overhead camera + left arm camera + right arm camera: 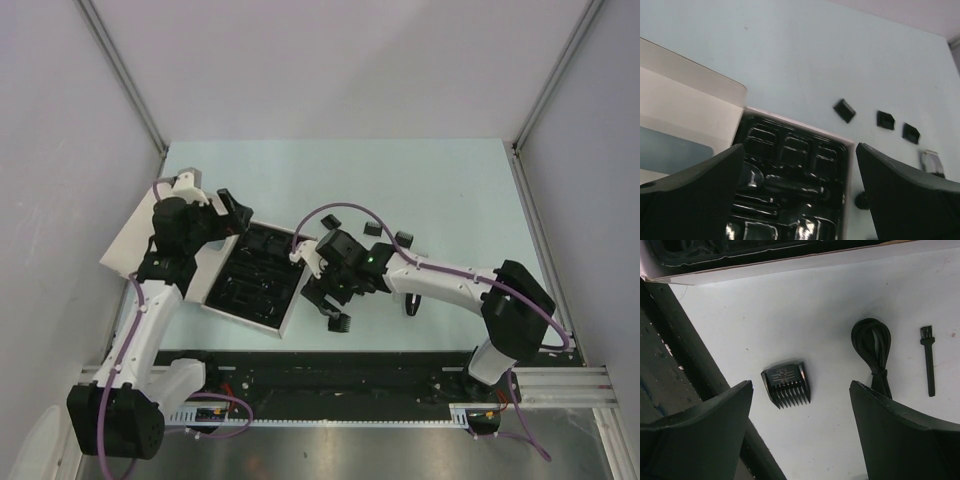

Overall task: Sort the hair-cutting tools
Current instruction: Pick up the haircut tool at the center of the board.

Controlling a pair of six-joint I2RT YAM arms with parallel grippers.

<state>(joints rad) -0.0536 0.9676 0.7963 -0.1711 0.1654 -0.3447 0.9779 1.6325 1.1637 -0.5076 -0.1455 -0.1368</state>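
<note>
- right gripper (802,432): jaws apart, nothing clamped, above a comb guard (786,385) lying on the table (840,300)
- cable (872,347) and brush (927,360) lie behind it
- left gripper (797,190): jaws wide apart, empty, over the box tray (790,150)
- three more guards (885,120) on the table beyond the tray

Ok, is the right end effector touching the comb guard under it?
Apart. The right wrist view shows the comb guard lying between the open right end effector's fingers, with bare table showing all round it.
</note>
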